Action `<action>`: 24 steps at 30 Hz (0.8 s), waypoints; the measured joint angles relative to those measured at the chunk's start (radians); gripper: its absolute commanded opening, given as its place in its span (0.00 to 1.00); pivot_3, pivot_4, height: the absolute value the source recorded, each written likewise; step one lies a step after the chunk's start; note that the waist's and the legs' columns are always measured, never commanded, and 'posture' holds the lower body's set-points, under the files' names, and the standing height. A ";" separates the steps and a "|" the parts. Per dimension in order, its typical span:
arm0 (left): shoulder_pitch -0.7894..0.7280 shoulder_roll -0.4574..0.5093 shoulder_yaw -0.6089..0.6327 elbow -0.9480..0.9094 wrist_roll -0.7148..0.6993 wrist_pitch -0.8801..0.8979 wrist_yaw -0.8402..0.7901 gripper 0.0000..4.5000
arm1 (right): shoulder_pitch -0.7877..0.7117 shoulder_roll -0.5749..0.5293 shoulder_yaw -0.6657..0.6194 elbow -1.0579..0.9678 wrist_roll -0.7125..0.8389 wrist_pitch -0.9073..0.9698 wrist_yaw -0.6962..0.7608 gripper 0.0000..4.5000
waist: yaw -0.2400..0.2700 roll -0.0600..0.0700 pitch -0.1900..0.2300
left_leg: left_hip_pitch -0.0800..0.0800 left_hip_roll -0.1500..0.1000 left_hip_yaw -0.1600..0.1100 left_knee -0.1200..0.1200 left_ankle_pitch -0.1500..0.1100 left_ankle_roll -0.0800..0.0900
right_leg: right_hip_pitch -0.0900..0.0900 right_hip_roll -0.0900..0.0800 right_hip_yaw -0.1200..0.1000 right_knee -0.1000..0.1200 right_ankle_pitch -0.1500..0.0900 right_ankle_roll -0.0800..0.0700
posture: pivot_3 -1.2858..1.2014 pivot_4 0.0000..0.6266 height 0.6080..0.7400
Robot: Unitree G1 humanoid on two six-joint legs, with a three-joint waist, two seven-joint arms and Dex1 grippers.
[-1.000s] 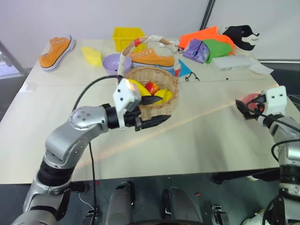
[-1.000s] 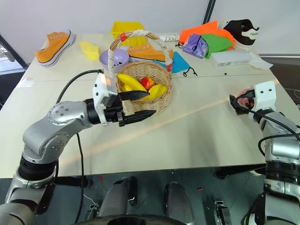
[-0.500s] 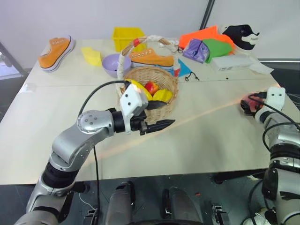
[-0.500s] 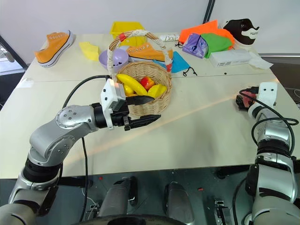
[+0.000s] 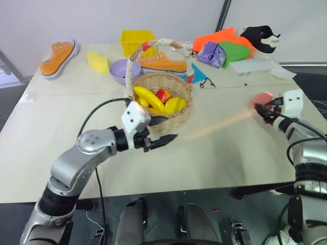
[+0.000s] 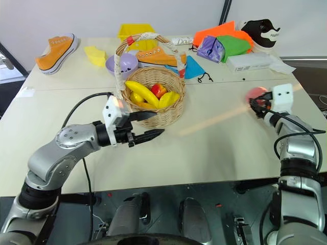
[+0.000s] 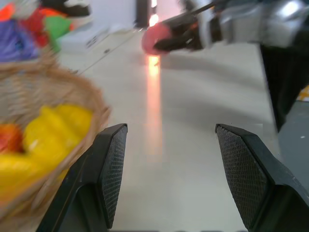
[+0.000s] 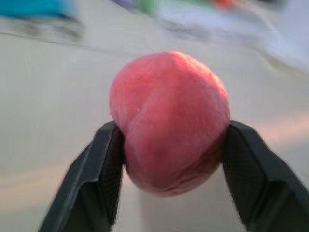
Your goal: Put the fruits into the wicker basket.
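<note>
At three o'clock on the table, my right gripper (image 8: 169, 145) has just clamped onto the peach (image 8: 170, 121) and lifted it clear. Next comes carrying it toward ten o'clock, to the wicker basket (image 5: 176, 113). My left gripper (image 7: 169, 169) hangs open beside that basket.

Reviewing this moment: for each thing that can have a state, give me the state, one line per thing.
peach: clamped between the right gripper's fingers, off the table.
right gripper: shut on the peach.
left gripper: open, holding nothing, beside the wicker basket.
wicker basket: upright on the table, holding yellow and red fruit.
starfruit: lying inside the basket.
lilac bowl: upright behind the basket.
yellow bin: upright at the table's far edge.
</note>
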 measured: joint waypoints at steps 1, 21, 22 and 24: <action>0.040 0.021 0.044 0.004 -0.002 -0.015 -0.008 0.70 | 0.047 0.000 0.024 -0.162 0.074 0.053 0.055 0.52 | -0.004 0.001 0.000 | 0.001 0.001 -0.001 -0.002 0.000 0.000 | -0.001 0.000 0.001 0.000 0.000 0.000 | 0.52 0.24 1.00; 0.188 0.100 0.286 0.093 0.009 -0.188 -0.074 0.70 | -0.320 0.382 0.470 -0.368 0.010 0.358 -0.165 0.98 | -0.014 -0.001 -0.001 | -0.005 -0.002 0.004 -0.007 0.000 0.001 | -0.008 -0.006 0.001 -0.003 0.001 -0.001 | 0.52 0.24 1.00; 0.193 0.099 0.286 0.086 0.010 -0.187 -0.068 0.70 | -0.306 0.372 0.467 -0.400 0.011 0.340 -0.146 0.98 | -0.015 -0.001 -0.001 | -0.005 -0.001 0.004 -0.007 0.000 0.001 | -0.009 -0.005 0.001 -0.002 0.001 -0.001 | 0.52 0.24 1.00; 0.196 0.099 0.286 0.080 0.010 -0.186 -0.063 0.70 | -0.281 0.341 0.459 -0.462 0.017 0.313 -0.101 0.98 | -0.014 -0.001 -0.001 | -0.004 -0.001 0.004 -0.007 0.000 0.001 | -0.009 -0.004 0.001 -0.002 0.001 0.000 | 0.52 0.24 1.00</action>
